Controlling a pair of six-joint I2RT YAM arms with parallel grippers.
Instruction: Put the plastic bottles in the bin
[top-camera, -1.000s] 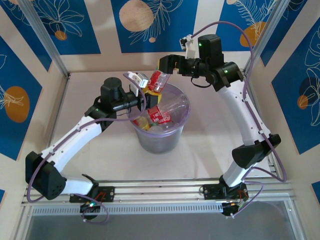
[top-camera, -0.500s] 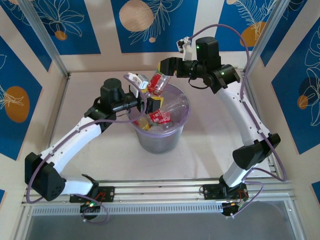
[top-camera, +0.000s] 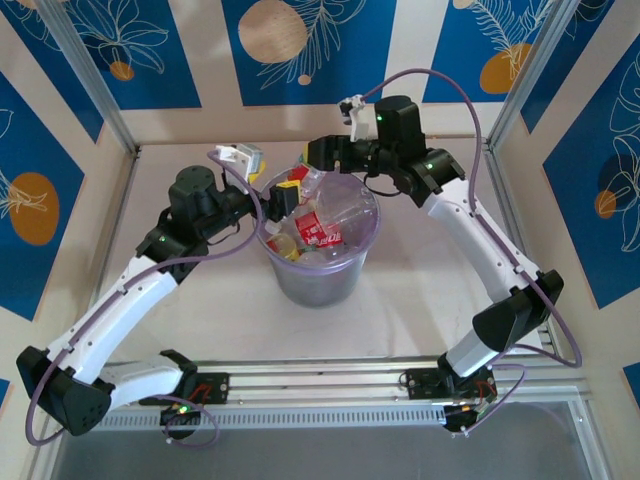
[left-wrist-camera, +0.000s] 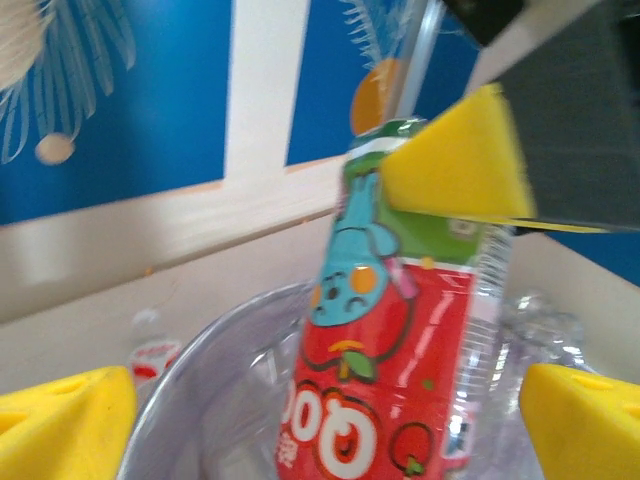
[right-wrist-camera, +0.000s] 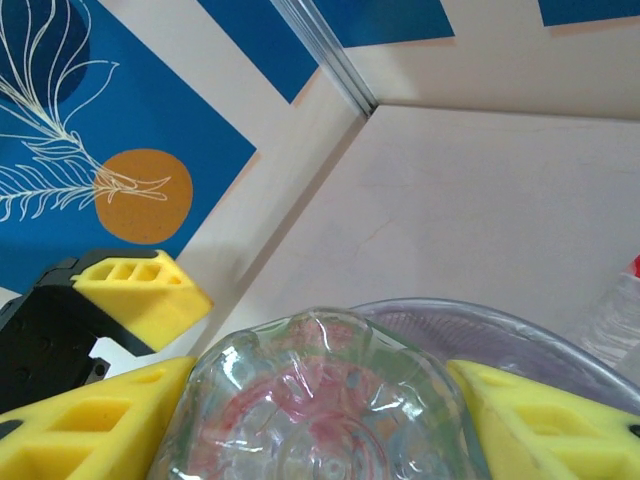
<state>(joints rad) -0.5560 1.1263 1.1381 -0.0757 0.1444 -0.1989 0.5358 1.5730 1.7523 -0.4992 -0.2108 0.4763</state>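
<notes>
Left arm: the left gripper hangs at the left rim of the bin. Its jaws are spread wide and its yellow pads stand clear on both sides, so it grips nothing.
Right arm: the right gripper reaches in from the right, above the bin's far-left rim. Its yellow pads press on opposite sides of a bottle near its base, clamped on it.
Held bottle: the red-and-green-label bottle is clear plastic with a red label, a green band and a cartoon figure. It hangs slightly tilted over the bin's open mouth, its base toward the right wrist camera. It sits between the left gripper's spread pads and touches neither.
Bin: the translucent pale-purple bin stands upright mid-table, between the two arms.
In the bin: several bottles lie jumbled together. Red labels, one clear body lying across and a bit of yellow at the near-left wall can be made out.
Outside the bin: a small clear bottle with a red label stands upright on the table just beyond the rim. Another clear bottle is cut off at the edge of the right wrist view; I cannot tell whether it is the same one.
Surroundings: cream walls carry blue panels printed with leaves and orange circles.
</notes>
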